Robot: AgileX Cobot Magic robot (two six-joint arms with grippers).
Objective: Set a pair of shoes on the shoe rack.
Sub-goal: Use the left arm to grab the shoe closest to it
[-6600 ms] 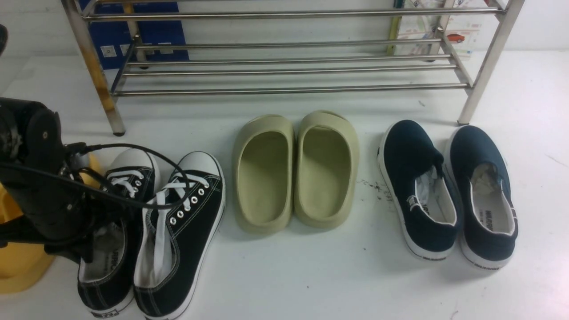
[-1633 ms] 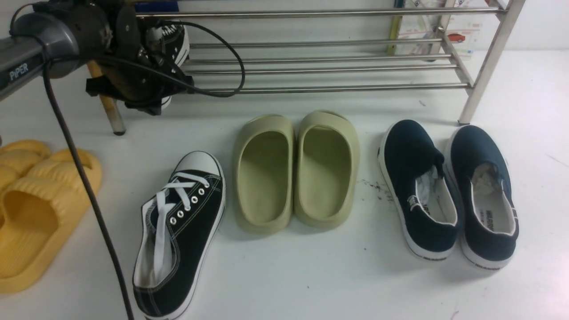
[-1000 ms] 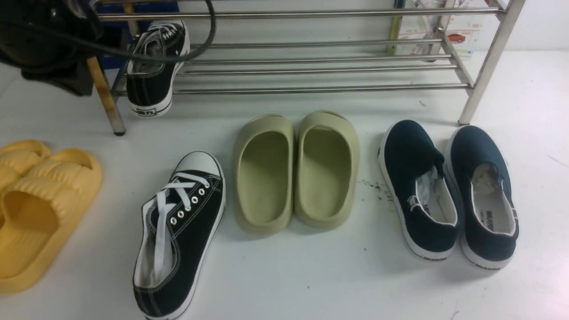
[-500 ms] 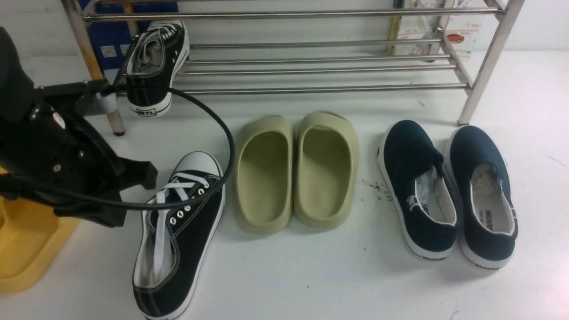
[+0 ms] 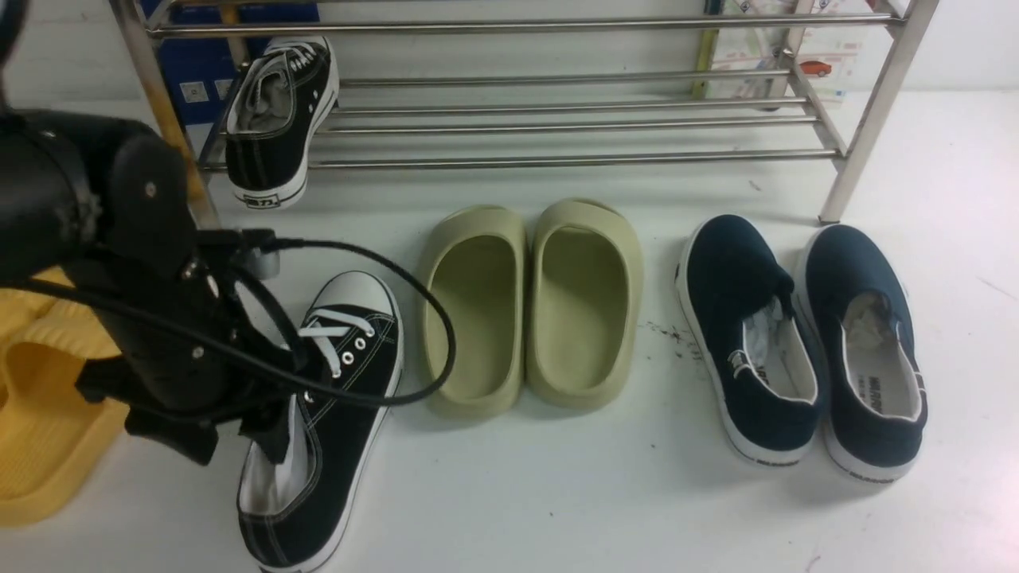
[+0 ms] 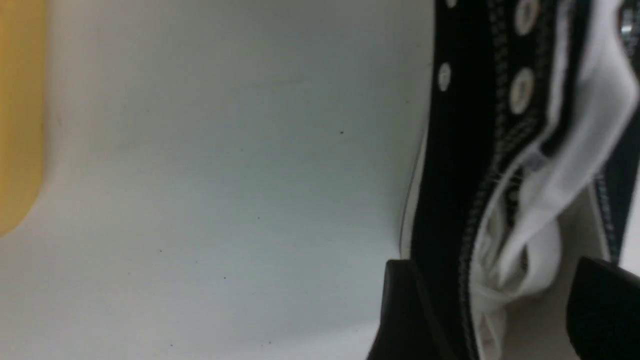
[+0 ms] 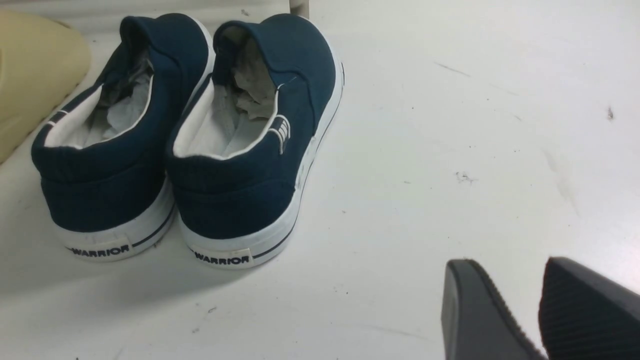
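Observation:
One black sneaker [image 5: 275, 119] of the pair of shoes rests on the left end of the shoe rack [image 5: 557, 161], its heel hanging over the front bar. The other sneaker [image 5: 342, 398] lies on the white floor, toe toward the rack. My left arm [image 5: 151, 318] hangs over its heel end. In the left wrist view the left gripper [image 6: 500, 310] is open, its fingers [image 6: 405, 310] straddling the sneaker's side wall and white lining [image 6: 530, 200] without pinching them. The right gripper [image 7: 520, 305] hovers over bare floor, part open and holding nothing.
Olive-green slides [image 5: 529, 306] sit right beside the floor sneaker. Navy slip-ons [image 5: 796, 342] stand further right, near the rack's right leg [image 5: 856, 151]. Yellow slides [image 5: 40, 414] lie at the far left, partly behind my left arm. A blue box [image 5: 199, 72] stands behind the rack.
My left arm let go of the first sneaker on the rack, swung back and moved over the floor sneaker. Its jaws have gone from shut to wide open around the shoe's side.

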